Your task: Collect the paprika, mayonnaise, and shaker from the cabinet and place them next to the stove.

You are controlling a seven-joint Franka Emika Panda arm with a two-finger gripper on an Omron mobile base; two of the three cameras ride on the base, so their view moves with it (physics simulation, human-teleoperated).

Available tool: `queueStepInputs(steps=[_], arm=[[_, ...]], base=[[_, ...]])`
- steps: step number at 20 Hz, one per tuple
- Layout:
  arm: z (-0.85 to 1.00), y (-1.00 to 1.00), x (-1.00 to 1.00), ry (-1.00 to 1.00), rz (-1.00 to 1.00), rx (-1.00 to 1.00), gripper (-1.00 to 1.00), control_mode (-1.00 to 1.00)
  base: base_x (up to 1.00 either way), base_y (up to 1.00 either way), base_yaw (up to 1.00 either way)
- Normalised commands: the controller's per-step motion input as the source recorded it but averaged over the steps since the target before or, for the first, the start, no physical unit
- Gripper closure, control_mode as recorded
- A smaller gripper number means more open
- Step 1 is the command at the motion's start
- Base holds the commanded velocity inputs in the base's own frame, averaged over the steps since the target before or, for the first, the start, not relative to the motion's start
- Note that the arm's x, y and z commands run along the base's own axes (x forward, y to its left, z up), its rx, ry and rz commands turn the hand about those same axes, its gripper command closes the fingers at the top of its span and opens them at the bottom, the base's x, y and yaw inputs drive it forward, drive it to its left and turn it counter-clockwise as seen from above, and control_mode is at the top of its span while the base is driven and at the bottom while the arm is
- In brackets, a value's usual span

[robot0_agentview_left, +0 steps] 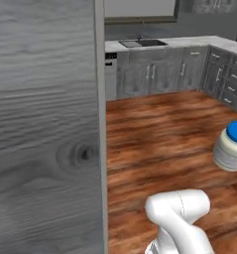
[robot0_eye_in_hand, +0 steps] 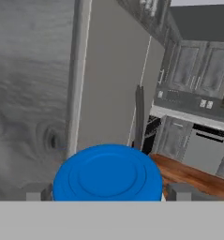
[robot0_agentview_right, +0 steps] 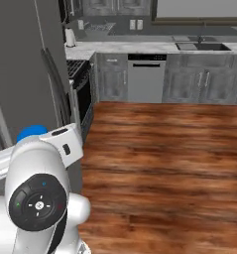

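Hand view: blue-lidded cream mayonnaise (robot0_eye_in_hand: 107,174)

Reddish-brown wood-plank floor (robot0_agentview_left: 159,144) ran bare to grey base cabinets (robot0_agentview_left: 159,72); pale countertop desk (robot0_agentview_left: 189,42) held a sink (robot0_agentview_left: 142,43).

Mayonnaise (robot0_agentview_left: 231,147) cut off at right edge.

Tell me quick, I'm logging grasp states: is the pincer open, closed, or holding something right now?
Pincer: closed on the mayonnaise jar, a finger on each side of its blue lid; the jar hangs above the wood floor.
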Motion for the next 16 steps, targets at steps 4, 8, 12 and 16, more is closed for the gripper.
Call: queueStepInputs(steps=[4,8,12,16], arm=[[0.0,0.0,0.0,0.0,0.0,0.0,1.0,1.0],[0.0,0.0,0.0,0.0,0.0,0.0,1.0,1.0],[0.0,0.0,0.0,0.0,0.0,0.0,1.0,1.0],[0.0,0.0,0.0,0.0,0.0,0.0,1.0,1.0]], base=[[0.92,-0.43,0.28],[0.95,-0.39,0.3],[0.96,-0.39,0.3],[0.89,-0.51,0.3]])
